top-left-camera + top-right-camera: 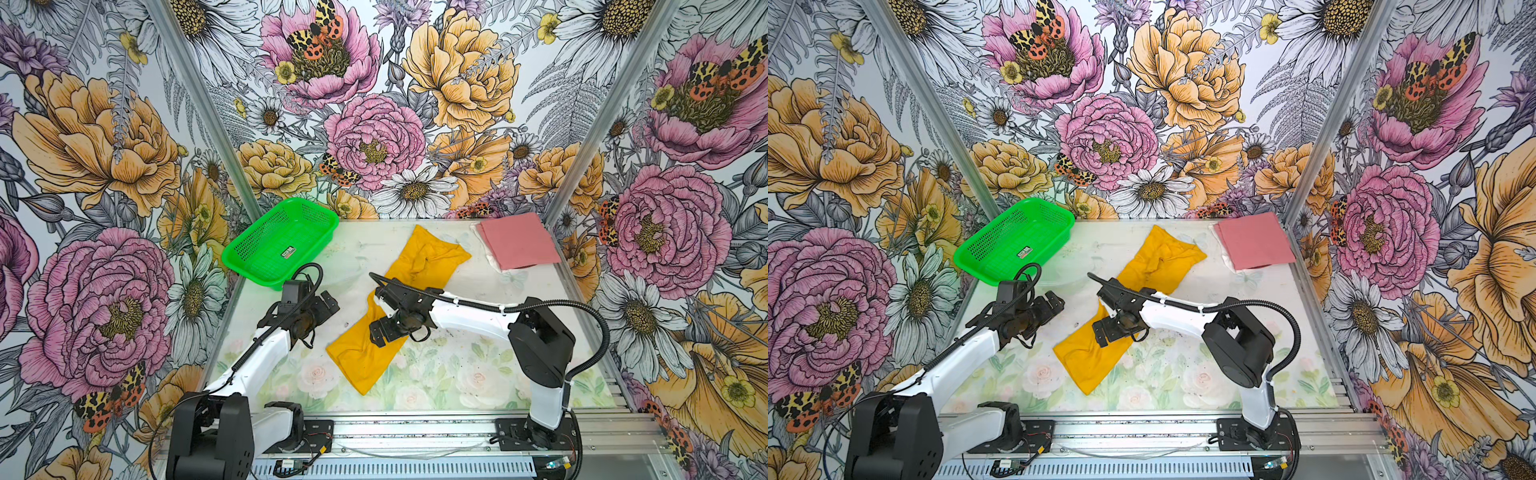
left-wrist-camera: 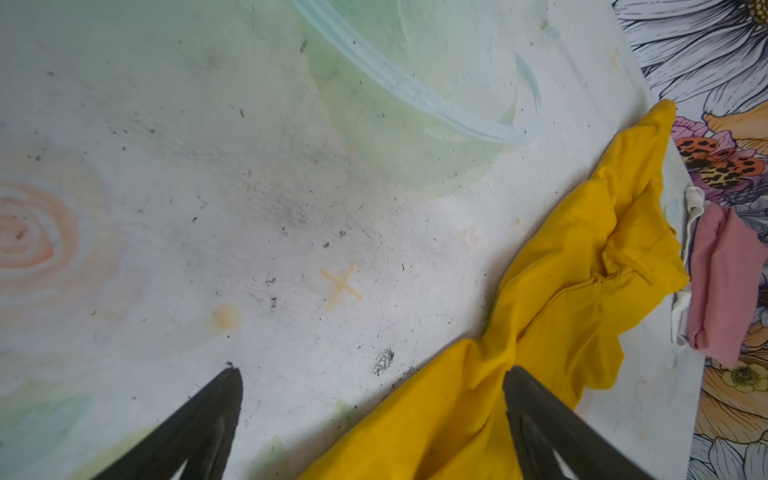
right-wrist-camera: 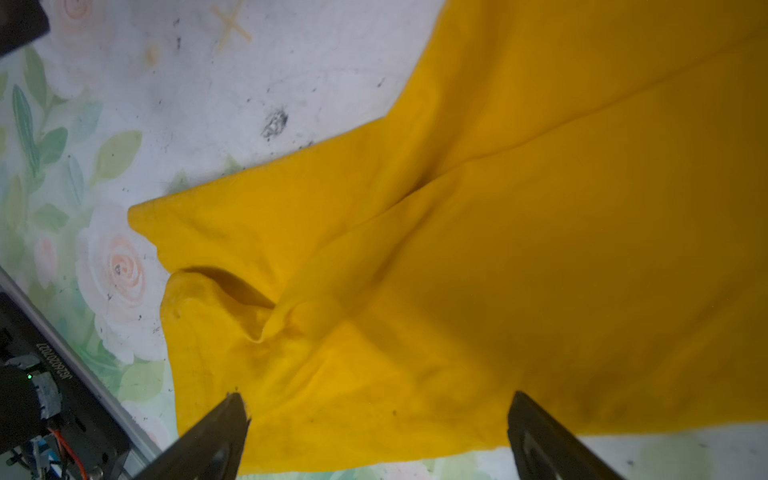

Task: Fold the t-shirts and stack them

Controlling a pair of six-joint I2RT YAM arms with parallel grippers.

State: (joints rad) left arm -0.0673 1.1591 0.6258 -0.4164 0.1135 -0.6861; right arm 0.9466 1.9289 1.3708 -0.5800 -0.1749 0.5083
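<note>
Carrying it all, your worktop (image 1: 457,374): pale flower print, scuffed.
Yellow shirt (image 1: 419,262): you see it as a rumpled diagonal strip across the middle.
Green basket (image 1: 266,239): far left corner.
Pink shirt (image 1: 517,241): folded flat, far right corner.
Right gripper (image 3: 376,401): jaws wide, nothing held, over the yellow shirt.
Left gripper (image 2: 370,370): jaws wide, nothing held, just left of that shirt.

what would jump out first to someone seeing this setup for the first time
The bright yellow t-shirt, a long rumpled diagonal strip across the middle of the table, with the open right gripper over it. Then the green basket at the far left corner and the folded pink t-shirt at the far right, all framed by loud floral walls.
</note>
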